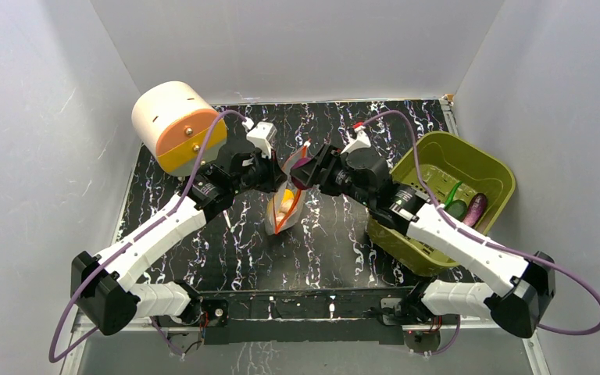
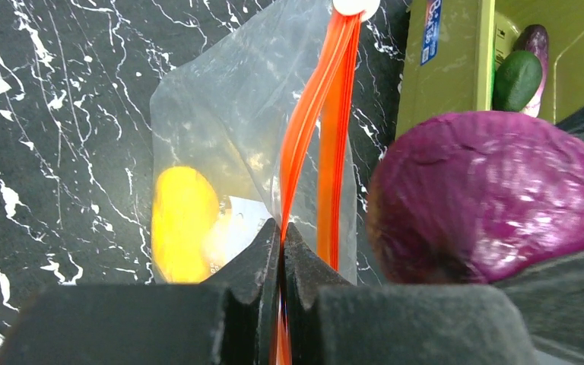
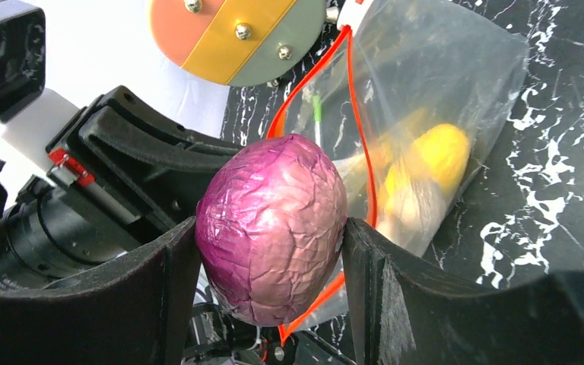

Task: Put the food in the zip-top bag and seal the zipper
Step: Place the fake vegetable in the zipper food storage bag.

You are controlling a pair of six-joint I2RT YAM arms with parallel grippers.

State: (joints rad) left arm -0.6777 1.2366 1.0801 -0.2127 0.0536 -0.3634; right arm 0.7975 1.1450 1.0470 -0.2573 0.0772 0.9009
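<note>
Holding the zip-top bag (image 1: 287, 207) at the middle of the worktop (image 1: 336, 242), the left end effector (image 2: 282, 247) is pinched tight on the zipper (image 2: 312, 122). Inside the bag lie the yellow oval (image 2: 182, 224) and a paler lump (image 3: 404, 209) beside it. The right end effector (image 3: 270, 251) grips the pink-purple round piece (image 3: 274, 213) just at the bag's mouth. The olive basket (image 1: 491, 166), on the right, holds the eggplant (image 1: 476, 208) and green piece (image 1: 456, 208).

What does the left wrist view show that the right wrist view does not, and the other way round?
Only the left wrist view: the green basket with the green piece and eggplant in it, and the left gripper shut on the zipper. Only the right wrist view: the round striped object, and the right gripper clamping the purple piece. Both: purple piece, bag, zipper, yellow food inside it.
</note>
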